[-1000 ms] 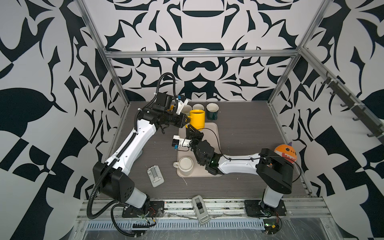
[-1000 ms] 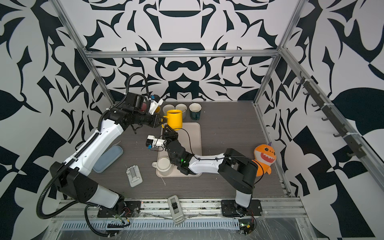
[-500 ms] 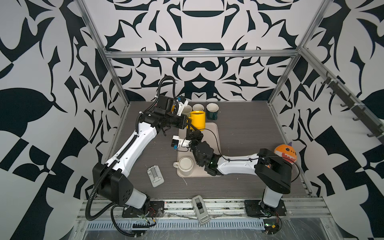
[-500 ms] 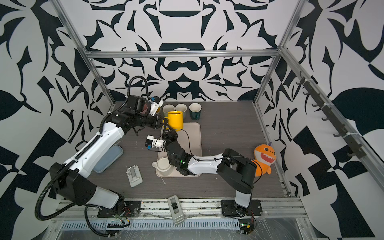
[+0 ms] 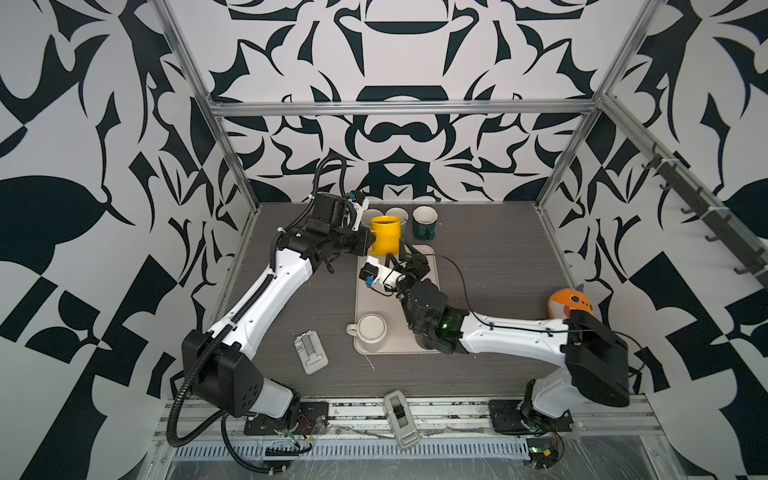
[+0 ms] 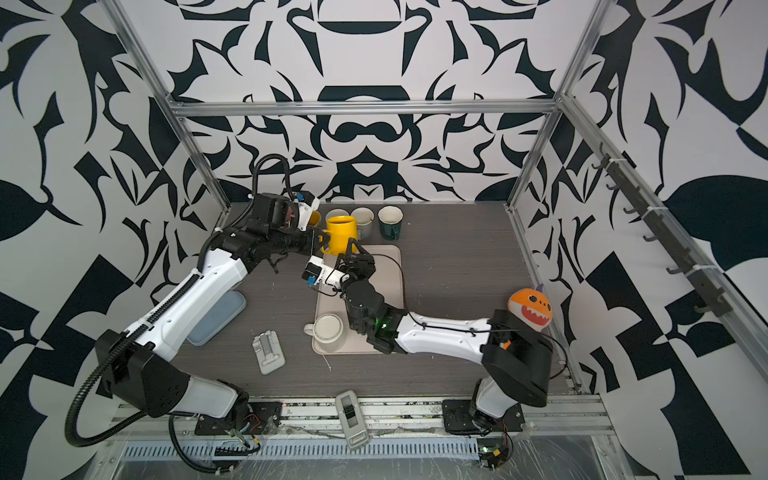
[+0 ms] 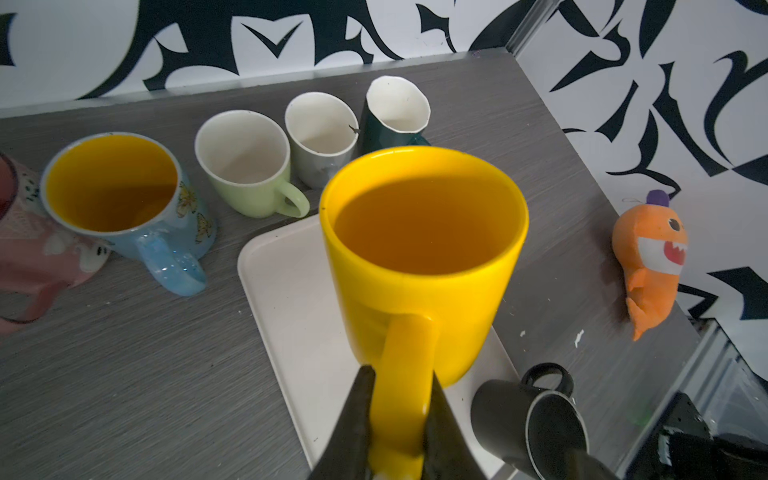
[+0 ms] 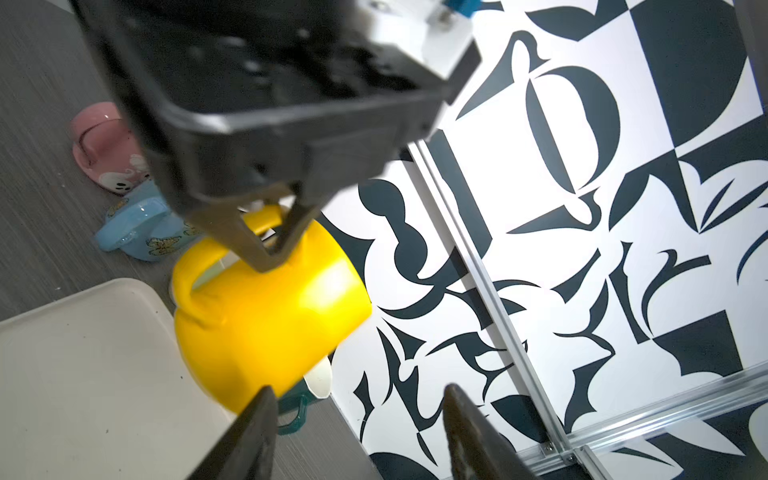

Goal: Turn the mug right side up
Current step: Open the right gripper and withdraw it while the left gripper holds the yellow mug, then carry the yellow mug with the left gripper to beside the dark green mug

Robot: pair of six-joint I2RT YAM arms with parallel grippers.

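The yellow mug [image 5: 385, 235] hangs upright above the tray's [image 5: 374, 299] far end, its handle pinched in the left pincer [image 7: 400, 378]. The right pincer [image 8: 358, 390] gapes empty just beside the mug, above the tray.

A lab robot cell. Patterned black-and-white panels [image 5: 395, 54] on aluminium framing [image 5: 399, 109] enclose the grey table [image 5: 498, 249]; left arm [image 5: 266, 299] and right arm [image 5: 511, 336] stand bolted at its front edge.

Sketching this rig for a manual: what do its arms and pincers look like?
The left arm and right arm have white shells and black joints. A ribbed black hose follows the left, thin black cables the right. The left pincer and right pincer have dark tapered fingers.
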